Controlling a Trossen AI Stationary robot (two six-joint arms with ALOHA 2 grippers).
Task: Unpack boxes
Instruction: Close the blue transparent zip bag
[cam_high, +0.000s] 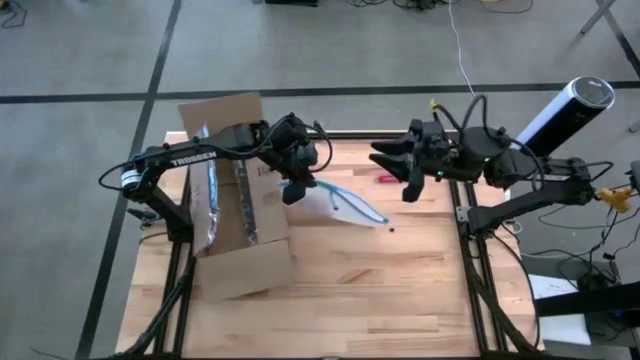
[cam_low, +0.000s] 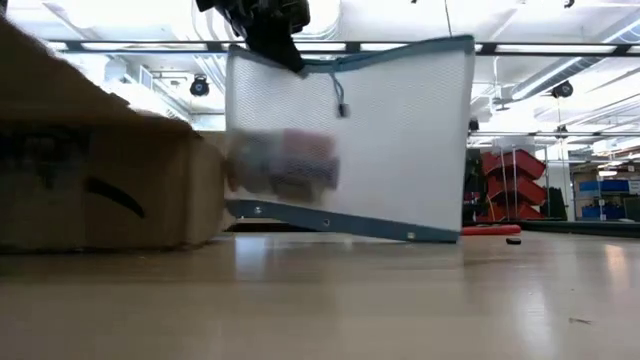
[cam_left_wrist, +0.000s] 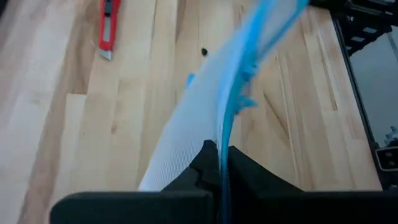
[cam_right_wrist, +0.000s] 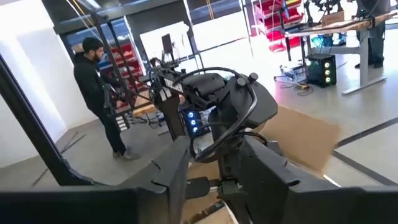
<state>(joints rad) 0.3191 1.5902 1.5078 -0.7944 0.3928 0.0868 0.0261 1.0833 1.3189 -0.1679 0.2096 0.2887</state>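
1. Box (cam_high: 235, 195): one brown cardboard box lay open at the table's (cam_high: 400, 290) left edge, flaps spread, shiny tape strips running along its inner face. What it held could not be told.
2. Only the low view showed the box's side wall (cam_low: 100, 190) with a black printed mark, and just beside it the pouch (cam_low: 350, 140) hanging upright, a blurred multicoloured item inside its lower left part.
3. One pouch of white mesh with blue edging was counted; from above it (cam_high: 335, 203) slanted away from the box toward the table's middle.
4. The left gripper (cam_high: 292, 186) sat just right of the box, fingers closed on the pouch's top edge. The left wrist view alone showed that pinch close up, the blue edge (cam_left_wrist: 233, 93) clamped between the two dark fingers (cam_left_wrist: 249, 180).
5. One red tool (cam_high: 388, 179) lay farther right of the box, near the table's far edge; the left wrist view showed it (cam_left_wrist: 107, 28) as a red cutter, with a small black speck (cam_left_wrist: 204, 51) nearby.
6. The right gripper (cam_high: 395, 165) hovered well right of the box above the red tool, fingers spread and empty.
7. Only the right wrist view showed a person (cam_right_wrist: 99, 93) standing in the room beyond.
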